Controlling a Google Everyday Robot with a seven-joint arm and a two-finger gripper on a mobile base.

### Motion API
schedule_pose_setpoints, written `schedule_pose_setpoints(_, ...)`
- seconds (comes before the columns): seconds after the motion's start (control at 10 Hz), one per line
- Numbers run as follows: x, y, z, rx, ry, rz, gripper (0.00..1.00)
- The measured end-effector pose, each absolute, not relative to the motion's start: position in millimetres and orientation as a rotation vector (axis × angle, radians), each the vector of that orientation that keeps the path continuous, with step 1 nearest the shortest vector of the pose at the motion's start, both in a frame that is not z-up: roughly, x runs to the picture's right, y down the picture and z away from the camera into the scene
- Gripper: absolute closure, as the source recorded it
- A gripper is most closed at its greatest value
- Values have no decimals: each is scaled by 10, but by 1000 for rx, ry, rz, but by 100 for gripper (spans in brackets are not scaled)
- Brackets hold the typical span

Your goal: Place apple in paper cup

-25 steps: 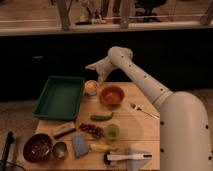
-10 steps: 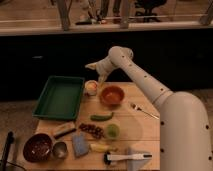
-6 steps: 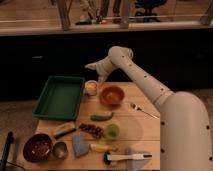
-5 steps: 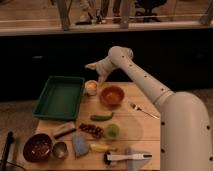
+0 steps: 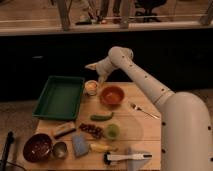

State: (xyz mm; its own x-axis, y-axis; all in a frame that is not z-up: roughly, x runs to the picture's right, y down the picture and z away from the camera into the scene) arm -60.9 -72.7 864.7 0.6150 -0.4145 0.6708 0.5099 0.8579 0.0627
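Note:
The paper cup [image 5: 91, 88] is a short white cup at the back of the wooden table, between the green tray and the orange bowl. Something round and pale orange fills its mouth; it looks like the apple [image 5: 91, 86] sitting in the cup. My gripper [image 5: 96, 72] hangs just above and slightly right of the cup, at the end of the white arm that reaches in from the lower right. Nothing shows held in it.
A green tray [image 5: 59, 96] lies left of the cup and an orange bowl [image 5: 112, 95] right of it. A fork [image 5: 142, 110], a green pepper [image 5: 101, 117], a green cup [image 5: 112, 131], a brown bowl [image 5: 37, 147], a metal cup [image 5: 60, 149] and a blue sponge [image 5: 80, 144] sit nearer the front.

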Motion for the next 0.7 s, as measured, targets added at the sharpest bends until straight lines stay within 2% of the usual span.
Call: schedule_pose_setpoints(0.7,-614,-714,8624,-129,-741,-538,20)
